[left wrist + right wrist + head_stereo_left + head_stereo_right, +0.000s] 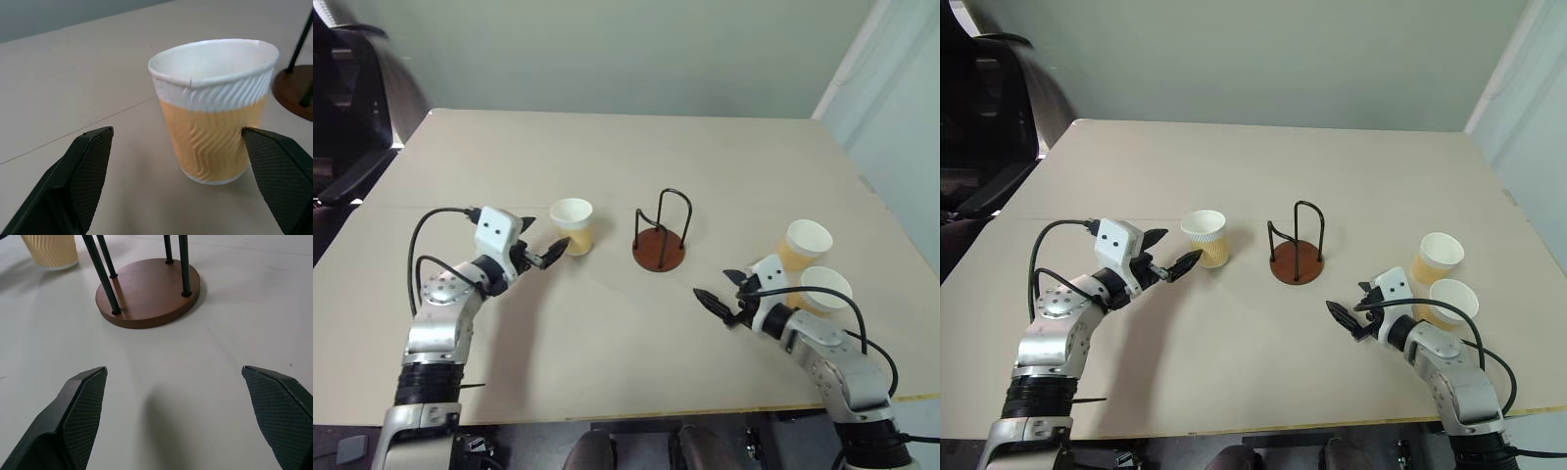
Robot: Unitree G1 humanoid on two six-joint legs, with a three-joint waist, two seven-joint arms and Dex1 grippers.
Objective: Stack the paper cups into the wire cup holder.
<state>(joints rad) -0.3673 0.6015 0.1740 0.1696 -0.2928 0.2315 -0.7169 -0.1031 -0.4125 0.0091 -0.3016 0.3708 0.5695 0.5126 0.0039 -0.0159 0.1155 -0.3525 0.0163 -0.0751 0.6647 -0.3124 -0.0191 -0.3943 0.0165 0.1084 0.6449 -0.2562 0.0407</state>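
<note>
One beige table (607, 157) — pale wall (607, 49), maybe chair (352, 108).

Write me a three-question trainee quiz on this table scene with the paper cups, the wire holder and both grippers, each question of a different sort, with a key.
1. True or false: a cup already sits inside the black wire cup holder with the round reddish-brown base.
2. Multiple choice: the left gripper is
A. shut on a cup
B. open, next to the lone tan paper cup with a white rim
C. open over the holder
3. Fill in: the other two tan paper cups stand together beside the ____ gripper, which is open and faces the holder.

Key: 1 false; 2 B; 3 right.
</note>
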